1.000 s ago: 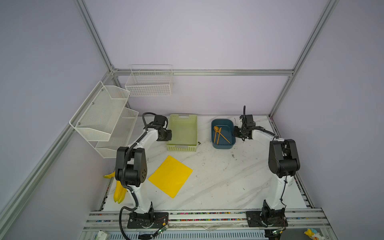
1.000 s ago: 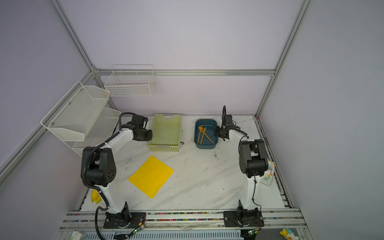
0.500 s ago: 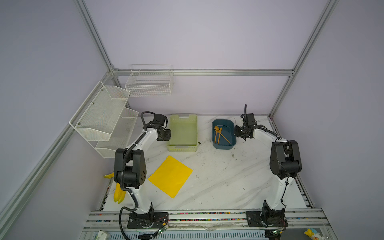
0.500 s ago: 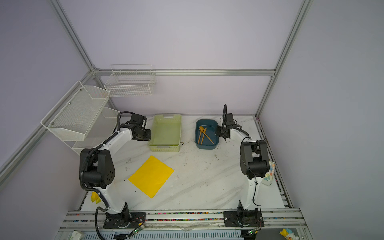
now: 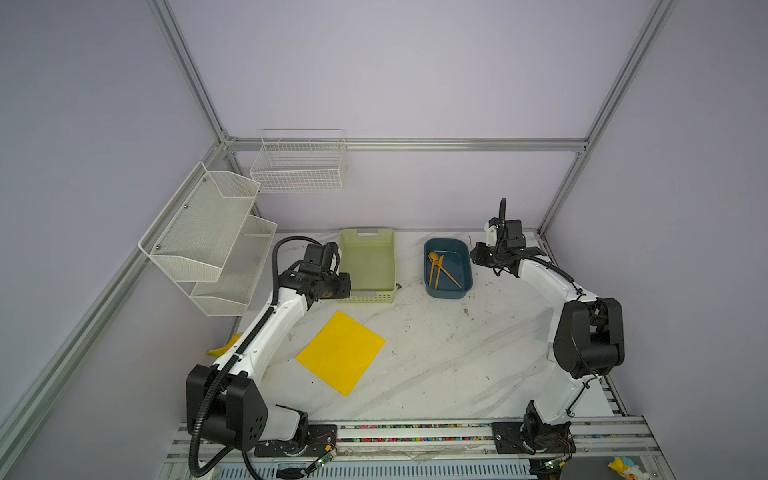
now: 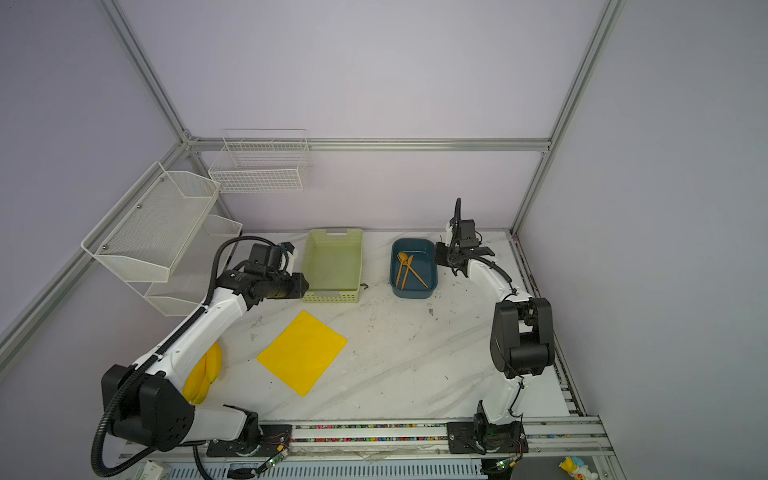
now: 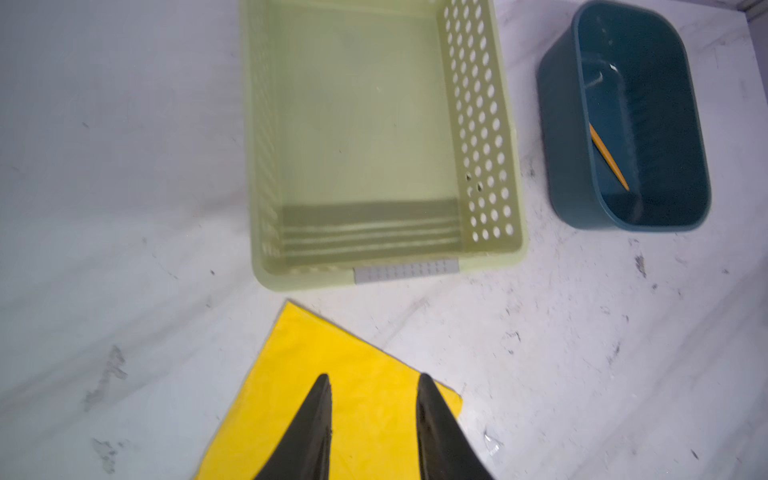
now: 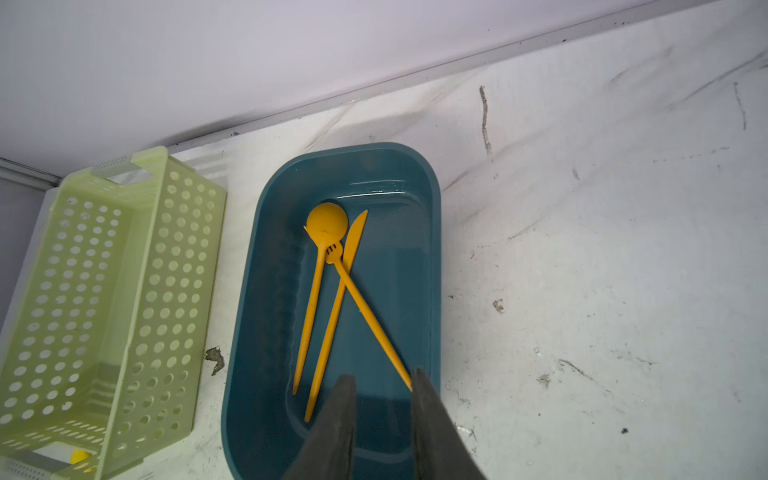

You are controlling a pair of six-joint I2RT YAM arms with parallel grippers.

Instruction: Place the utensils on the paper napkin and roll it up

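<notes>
The utensils, an orange spoon (image 8: 327, 226), fork (image 8: 365, 316) and knife (image 8: 332, 324), lie crossed inside a blue tub (image 8: 436, 249) at the back of the table, seen in both top views (image 5: 440, 270) (image 6: 409, 270). My right gripper (image 8: 382, 376) hovers open over the tub's near end. One fingertip is beside the fork's handle tip, and nothing is between the fingers. The paper napkin (image 5: 340, 353) (image 6: 302, 352) lies flat and bare on the marble. Above its corner (image 7: 332, 365) my left gripper (image 7: 374, 380) stands open and empty.
An empty green basket (image 5: 365, 297) (image 7: 482, 124) stands behind the napkin, left of the tub. White wire shelves (image 5: 208, 232) hang on the left wall and a wire basket (image 5: 299, 166) on the back wall. A yellow banana toy (image 6: 203, 374) lies under the left arm.
Both arms' elbows have dropped lower and outward. The wrists have stayed by the green basket and the blue tub. Napkin and utensils have not moved.
</notes>
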